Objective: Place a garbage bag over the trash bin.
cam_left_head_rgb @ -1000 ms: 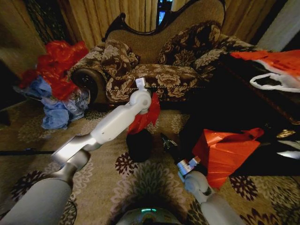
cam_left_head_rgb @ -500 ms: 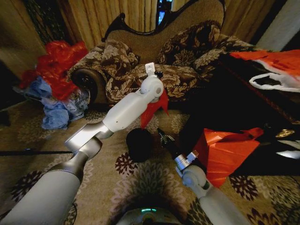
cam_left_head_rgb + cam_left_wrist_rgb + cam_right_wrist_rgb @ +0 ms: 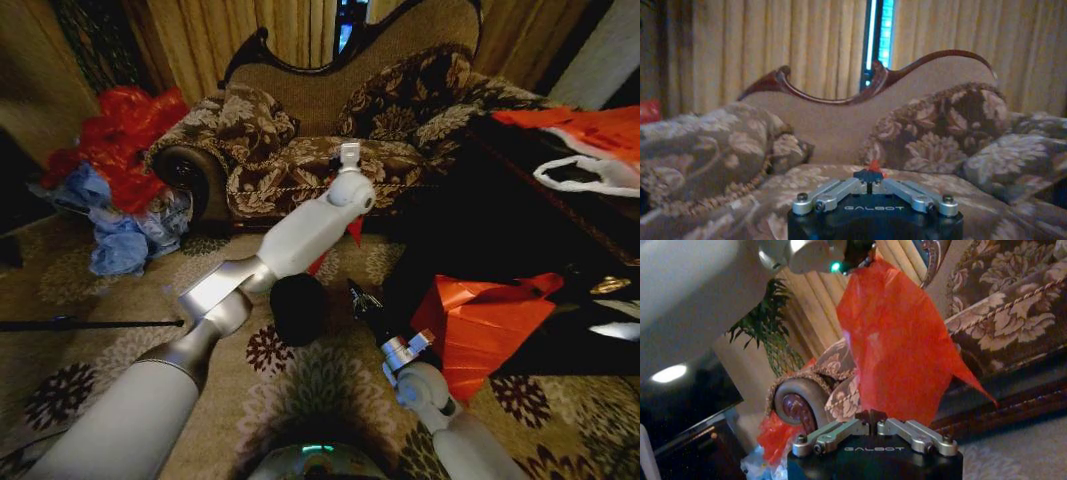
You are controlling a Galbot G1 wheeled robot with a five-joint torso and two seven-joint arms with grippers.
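The trash bin (image 3: 297,307), small, black and round, stands on the carpet in front of the sofa. The garbage bag (image 3: 352,229) is thin red plastic hanging above and behind the bin, mostly hidden by my raised left arm (image 3: 305,228) in the head view. My left gripper (image 3: 869,176) is shut on the bag's top, with a red scrap at its tips. In the right wrist view the garbage bag (image 3: 897,340) hangs down from the left gripper (image 3: 855,257). My right gripper (image 3: 870,416) is shut with nothing seen between its fingers, low to the bin's right (image 3: 363,303).
A floral sofa (image 3: 330,130) fills the back. A heap of red and blue bags (image 3: 120,170) lies at the left. A red-orange plastic sheet (image 3: 480,320) leans on a dark table (image 3: 520,220) at the right, with a white bag (image 3: 590,175) on top.
My left arm has risen and swung right, lifting the hanging garbage bag higher. The right arm has barely moved.
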